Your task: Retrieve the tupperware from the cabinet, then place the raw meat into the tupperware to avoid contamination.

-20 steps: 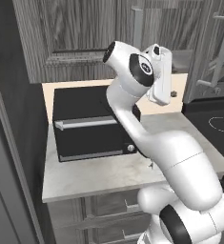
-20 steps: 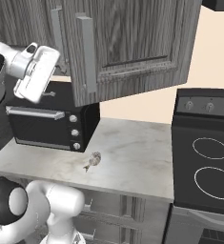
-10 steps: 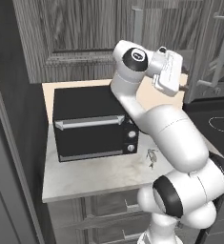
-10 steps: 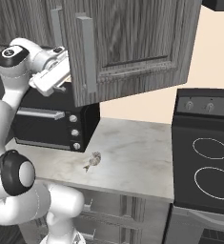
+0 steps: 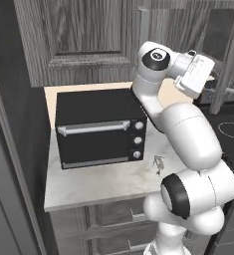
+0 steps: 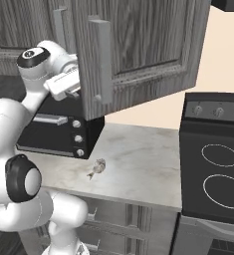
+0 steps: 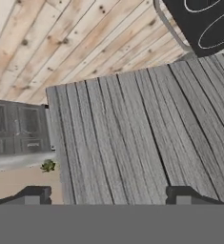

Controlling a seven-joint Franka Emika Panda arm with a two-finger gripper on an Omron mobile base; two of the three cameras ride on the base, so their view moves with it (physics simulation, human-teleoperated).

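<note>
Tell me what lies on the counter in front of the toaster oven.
A small pale lump, the raw meat, lies alone on the marble counter, just off the black toaster oven's knob-side corner. The robot's arm covers part of that counter in the left base view.

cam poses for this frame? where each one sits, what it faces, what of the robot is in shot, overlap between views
Left base view: behind the arm to its left, facing the toaster oven and cabinet; arm rises lower right.
Right base view: behind to its right, facing the counter, stove and open cabinet door; arm at left.
Hand view: on the hand, facing the door's wood grain; open gripper at bottom.
Shared: the raw meat on the counter shows in both base views.
</note>
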